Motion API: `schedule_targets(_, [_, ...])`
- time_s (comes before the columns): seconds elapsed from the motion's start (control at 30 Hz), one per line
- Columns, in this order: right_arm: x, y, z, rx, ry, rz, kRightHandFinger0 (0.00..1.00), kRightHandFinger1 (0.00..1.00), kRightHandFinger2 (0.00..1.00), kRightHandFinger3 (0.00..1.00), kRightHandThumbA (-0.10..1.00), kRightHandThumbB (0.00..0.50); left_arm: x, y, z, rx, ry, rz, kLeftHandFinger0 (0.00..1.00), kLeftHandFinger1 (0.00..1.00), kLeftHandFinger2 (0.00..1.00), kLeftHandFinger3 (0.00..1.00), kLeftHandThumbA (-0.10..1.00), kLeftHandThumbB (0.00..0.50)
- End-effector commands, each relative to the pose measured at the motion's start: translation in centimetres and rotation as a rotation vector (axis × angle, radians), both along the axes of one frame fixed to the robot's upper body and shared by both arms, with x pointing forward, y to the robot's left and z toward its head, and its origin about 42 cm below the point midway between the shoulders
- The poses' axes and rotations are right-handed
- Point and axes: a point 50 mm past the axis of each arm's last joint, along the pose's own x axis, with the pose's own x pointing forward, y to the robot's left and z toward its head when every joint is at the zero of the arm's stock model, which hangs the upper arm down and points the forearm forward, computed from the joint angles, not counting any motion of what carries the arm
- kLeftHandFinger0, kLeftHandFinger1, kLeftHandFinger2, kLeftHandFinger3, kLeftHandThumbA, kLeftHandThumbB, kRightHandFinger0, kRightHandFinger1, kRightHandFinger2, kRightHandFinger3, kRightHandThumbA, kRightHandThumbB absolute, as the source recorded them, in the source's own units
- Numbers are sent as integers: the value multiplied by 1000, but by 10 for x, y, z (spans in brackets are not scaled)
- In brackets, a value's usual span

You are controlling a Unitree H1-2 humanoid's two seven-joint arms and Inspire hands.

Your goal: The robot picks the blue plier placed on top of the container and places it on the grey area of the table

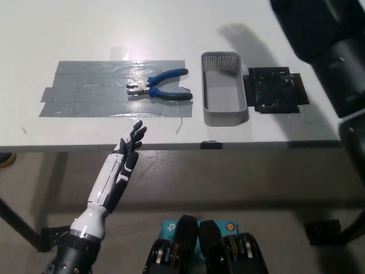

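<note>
The blue-handled plier [161, 87] lies flat on the grey taped area [114, 88] of the white table, near that area's right end, jaws pointing left. No hand touches it. The grey container [223, 89] stands just right of the grey area. My black right arm [325, 45] fills the upper right corner, raised well off the table; its hand is out of the picture. My white left hand [126, 154] is open at the table's front edge, fingers spread, below the plier.
A black square plate [277, 89] lies right of the container. The table's front edge [171, 147] runs across the middle of the picture, with floor below it.
</note>
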Motion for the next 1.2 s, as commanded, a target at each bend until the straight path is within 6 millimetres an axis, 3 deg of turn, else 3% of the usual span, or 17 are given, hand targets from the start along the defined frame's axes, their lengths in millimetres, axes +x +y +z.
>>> schedule_targets(0.0, [-146,-98,81,113,-355,192,1000,1000,1000,1000,1000,268,14,4,21,-66,-81,5,1000,1000,1000,1000,1000,50])
schedule_targets(0.13, [-194,-128,36,187,-372,212,1000,1000,1000,1000,1000,255,12,2,14,-87,-33,9,1000,1000,1000,1000,1000,54])
schedule_targets(0.17, [-212,-136,15,227,-383,252,1000,1000,1000,1000,975,235,12,3,13,-85,-29,12,1000,1000,1000,1000,1000,46])
schedule_targets(0.2, [-220,-137,4,241,-381,261,1000,1000,1000,1000,968,240,11,6,12,-86,-25,15,1000,1000,1000,1000,1000,51])
schedule_targets(0.23, [-236,-140,-20,276,-368,273,1000,1000,1000,1000,967,242,10,6,9,-95,-14,15,1000,1000,1000,1000,1000,51])
schedule_targets(0.33, [-254,-144,-79,319,-318,272,1000,1000,1000,1000,914,216,7,8,0,-111,14,22,1000,1000,1000,1000,1000,61])
schedule_targets(0.5, [-266,-142,-142,388,-165,213,1000,1000,1000,1000,892,216,-9,16,-17,-98,55,47,1000,1000,1000,1000,1000,64])
schedule_targets(0.6, [-275,-139,-161,436,-119,200,1000,1000,1000,1000,897,194,-13,16,-23,-101,68,52,1000,1000,1000,1000,1000,59])
schedule_targets(0.77, [-286,-124,-213,546,-6,189,1000,1000,1000,1000,904,200,-30,18,-37,-91,85,55,1000,1000,1000,1000,1000,46])
schedule_targets(0.83, [-285,-119,-238,592,32,156,1000,1000,1000,1000,942,212,-35,18,-42,-90,98,59,1000,1000,1000,1000,1000,44])
schedule_targets(0.9, [-285,-116,-265,664,97,148,1000,1000,1000,1000,933,179,-39,18,-44,-96,103,55,1000,1000,1000,1000,1000,20])
schedule_targets(0.93, [-288,-113,-287,744,220,128,1000,1000,1000,1000,976,204,-43,17,-47,-103,113,50,1000,1000,1000,1000,1000,18])
schedule_targets(1.0, [-288,-111,-307,806,314,117,1000,1000,1000,1000,1000,177,-45,18,-49,-102,115,46,1000,1000,1000,1000,1000,28])
schedule_targets(1.03, [-287,-110,-326,869,397,97,1000,1000,1000,1000,981,163,-47,18,-50,-108,121,39,1000,1000,1000,1000,1000,33])
schedule_targets(1.07, [-288,-110,-328,877,404,94,1000,1000,1000,1000,976,161,-49,18,-51,-108,123,38,1000,1000,1000,1000,1000,34])
schedule_targets(1.1, [-287,-112,-342,900,429,83,1000,1000,1000,1000,934,124,-49,18,-51,-111,124,39,1000,1000,1000,1000,1000,43])
schedule_targets(1.17, [-290,-115,-355,913,454,68,1000,1000,1000,1000,913,118,-51,17,-51,-111,122,36,1000,1000,1000,1000,1000,30])
